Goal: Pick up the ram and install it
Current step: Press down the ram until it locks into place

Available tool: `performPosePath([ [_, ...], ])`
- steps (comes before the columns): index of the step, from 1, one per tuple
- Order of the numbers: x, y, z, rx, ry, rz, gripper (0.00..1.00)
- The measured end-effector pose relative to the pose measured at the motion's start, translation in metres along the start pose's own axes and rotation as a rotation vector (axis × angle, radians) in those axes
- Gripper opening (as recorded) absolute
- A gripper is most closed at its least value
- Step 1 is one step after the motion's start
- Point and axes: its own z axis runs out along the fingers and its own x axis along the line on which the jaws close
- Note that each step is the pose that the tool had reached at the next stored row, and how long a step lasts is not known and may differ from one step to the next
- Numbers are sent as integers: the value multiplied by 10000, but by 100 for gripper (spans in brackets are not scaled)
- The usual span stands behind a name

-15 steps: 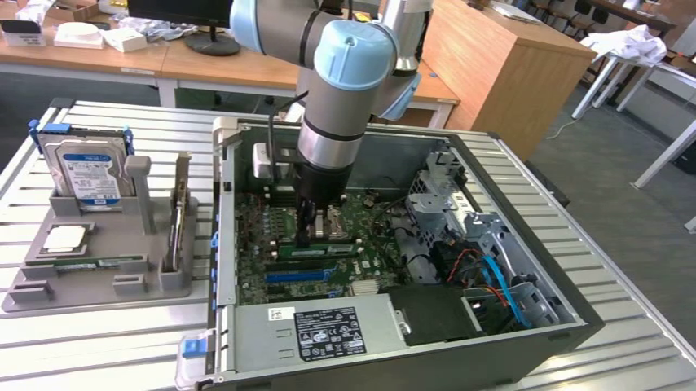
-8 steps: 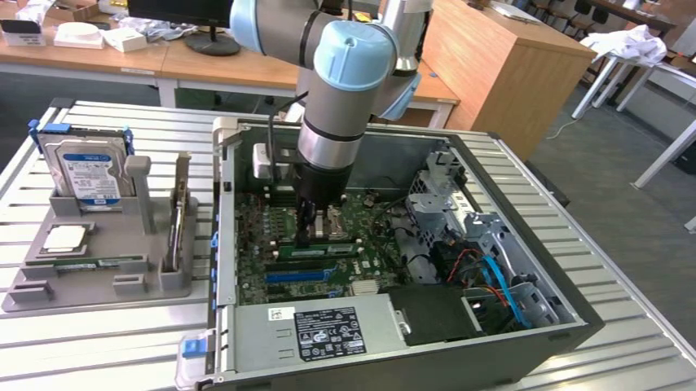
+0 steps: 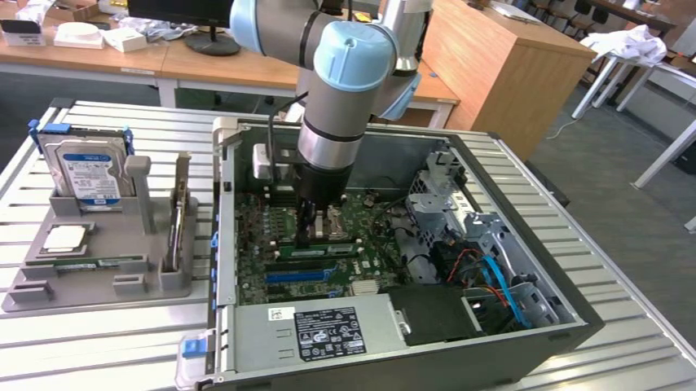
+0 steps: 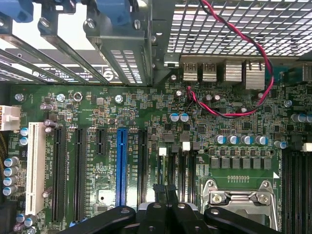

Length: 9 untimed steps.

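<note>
My gripper [image 3: 313,221] hangs low inside the open computer case [image 3: 566,322], over the green motherboard [image 3: 266,232]. Its black fingertips [image 4: 157,214] are pressed together with nothing visible between them, so the gripper [image 4: 165,192] is shut. They sit at the near end of the black memory slots [image 4: 176,168]. In the exterior view the ram [image 3: 318,249], a green stick with a pale label, lies along those slots just in front of the fingers. Whether the fingers touch it I cannot tell.
A grey tray [image 3: 109,289] at the exterior view's left holds a hard drive [image 3: 90,171], a silver processor chip [image 3: 63,237] and another green stick [image 3: 87,263]. A blue slot [image 4: 121,165], the processor socket [image 4: 241,200], a red-black cable [image 4: 253,48] and the power supply [image 3: 315,330] surround the gripper.
</note>
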Motion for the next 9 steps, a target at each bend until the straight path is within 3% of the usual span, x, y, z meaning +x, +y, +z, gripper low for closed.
performPosePath([
  [9,-1,0,-7,7,-9,0,10],
])
